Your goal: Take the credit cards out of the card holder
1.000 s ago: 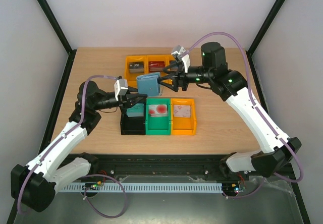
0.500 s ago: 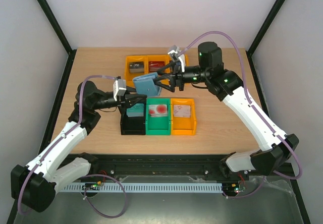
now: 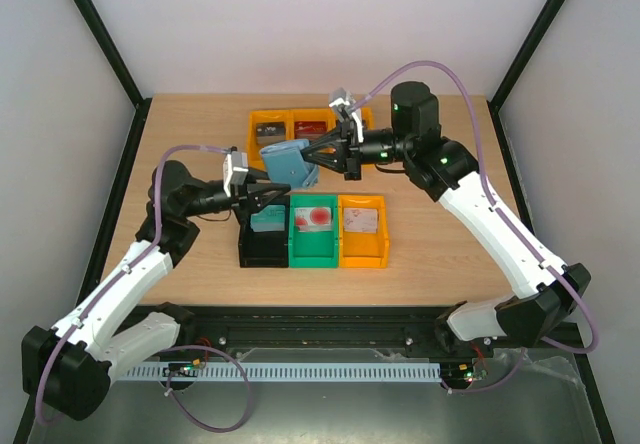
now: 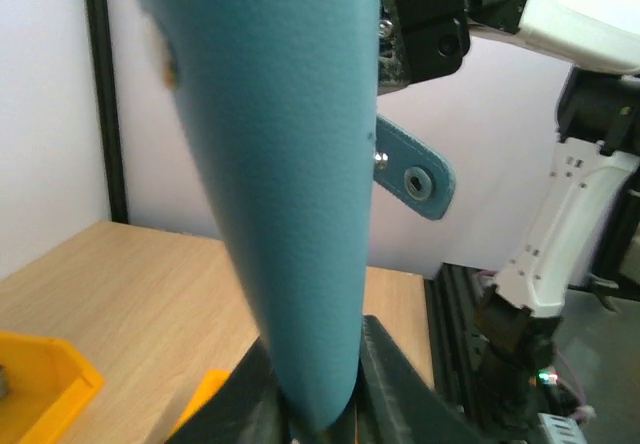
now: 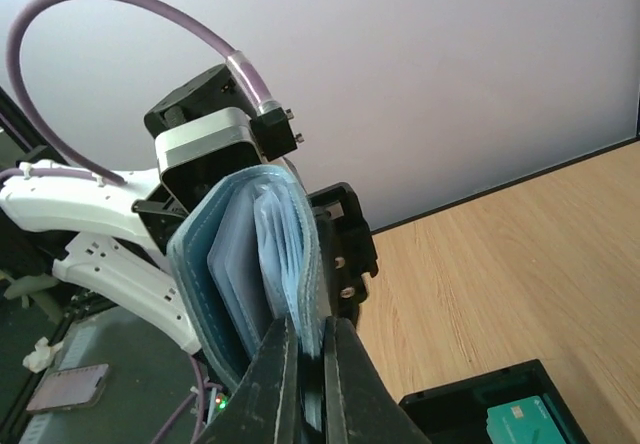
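Item: slate-blue bifold card holder (image 3: 290, 164), aloft over wooden tabletop (image 3: 180, 134), 12 o'clock of black plastic bin (image 3: 262, 251). Left claw (image 3: 270, 197) clamps its 7 o'clock edge. Right claw (image 3: 312, 154) is pinched shut on its inner leaves from 3 o'clock. Advice: left braces firm, right draws straight along the slot.

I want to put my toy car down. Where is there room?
Bare table lies in front of the three bins, and in the back corner left of the orange bins. The middle, around the wallet, is crowded.
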